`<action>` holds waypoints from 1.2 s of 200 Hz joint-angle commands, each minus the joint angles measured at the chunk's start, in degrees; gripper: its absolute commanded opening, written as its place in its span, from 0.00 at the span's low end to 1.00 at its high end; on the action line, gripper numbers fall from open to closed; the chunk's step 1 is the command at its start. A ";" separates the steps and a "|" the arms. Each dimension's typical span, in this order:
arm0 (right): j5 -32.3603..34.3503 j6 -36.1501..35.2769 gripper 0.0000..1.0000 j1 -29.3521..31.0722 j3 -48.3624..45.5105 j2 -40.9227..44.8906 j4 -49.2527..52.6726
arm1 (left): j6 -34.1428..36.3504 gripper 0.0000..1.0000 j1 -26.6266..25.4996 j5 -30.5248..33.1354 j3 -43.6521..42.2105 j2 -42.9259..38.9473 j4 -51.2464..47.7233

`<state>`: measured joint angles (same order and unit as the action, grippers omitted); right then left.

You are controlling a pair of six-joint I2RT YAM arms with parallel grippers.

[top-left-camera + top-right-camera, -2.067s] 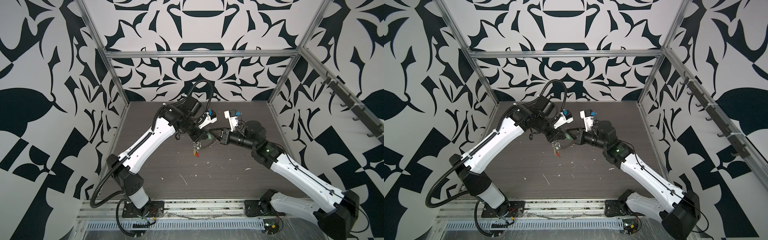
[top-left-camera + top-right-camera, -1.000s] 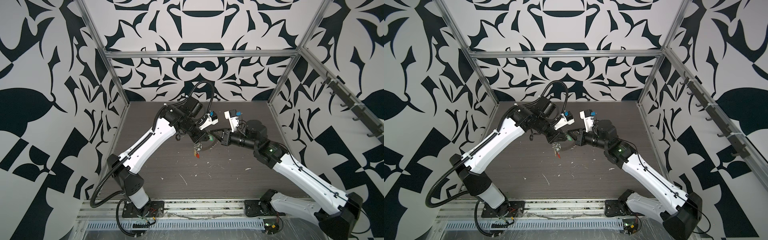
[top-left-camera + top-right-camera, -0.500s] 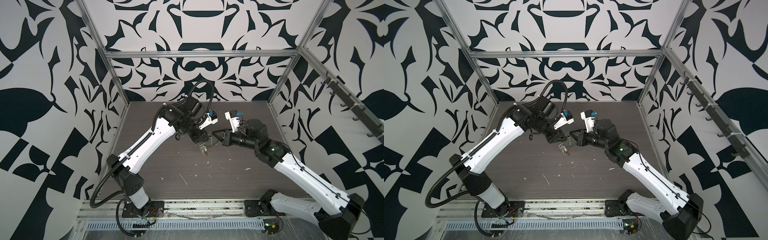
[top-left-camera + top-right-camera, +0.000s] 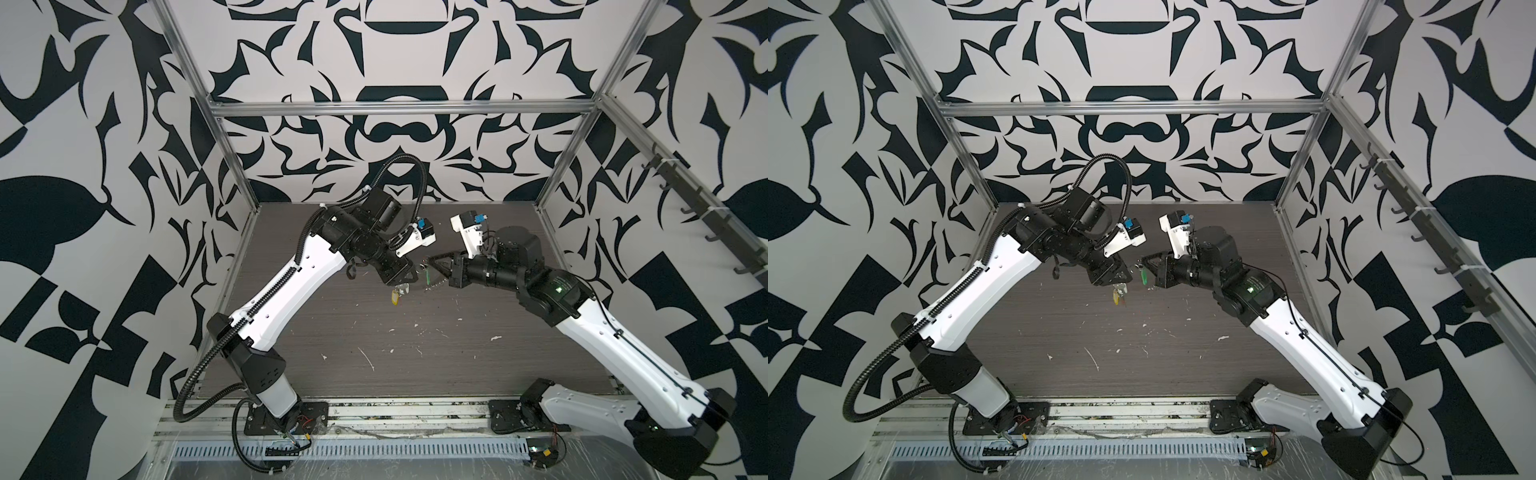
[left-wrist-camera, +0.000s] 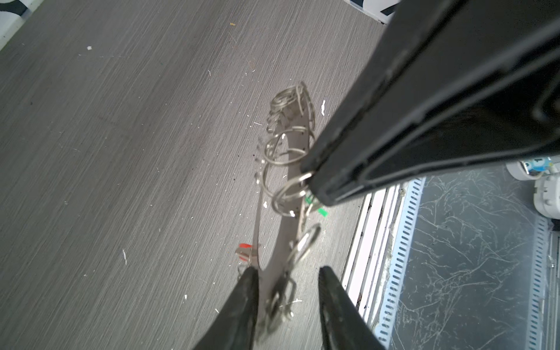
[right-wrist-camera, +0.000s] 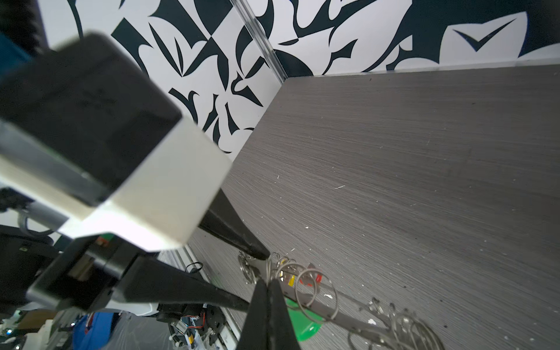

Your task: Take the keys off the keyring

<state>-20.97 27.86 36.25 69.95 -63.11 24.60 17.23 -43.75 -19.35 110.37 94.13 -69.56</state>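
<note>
In both top views the left gripper [image 4: 400, 286] and right gripper [image 4: 427, 263] face each other above the table [image 4: 340, 386], slightly toward 12 o'clock from its middle. The keyring [image 5: 280, 239] runs edgewise from between the left gripper's fingers [image 5: 250, 291] toward 3 o'clock, under the right gripper, whose tip sits on a wire loop [image 5: 288, 194] at its rim. The yellow and red keys [image 4: 395, 296] hang at the left gripper's 6 o'clock, the green one at the right gripper's tip. Debris scraps [image 4: 366, 359] lie on the table farther toward 6 o'clock.
</note>
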 commanded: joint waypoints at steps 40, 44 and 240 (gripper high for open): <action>1.96 -5.09 0.00 0.00 6.28 0.51 5.52 | 1.10 0.25 0.07 -1.82 4.39 -2.98 -4.44; 2.06 -5.22 0.00 -0.04 6.48 0.53 5.67 | 1.13 0.25 0.07 -1.78 4.56 -2.91 -4.48; -1.90 -8.44 0.00 -0.04 9.15 2.38 6.66 | 1.72 0.30 0.07 -11.54 11.01 4.78 1.08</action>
<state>-20.71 20.69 36.25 75.55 -62.17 33.39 16.67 -43.75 -26.98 119.85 98.06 -66.59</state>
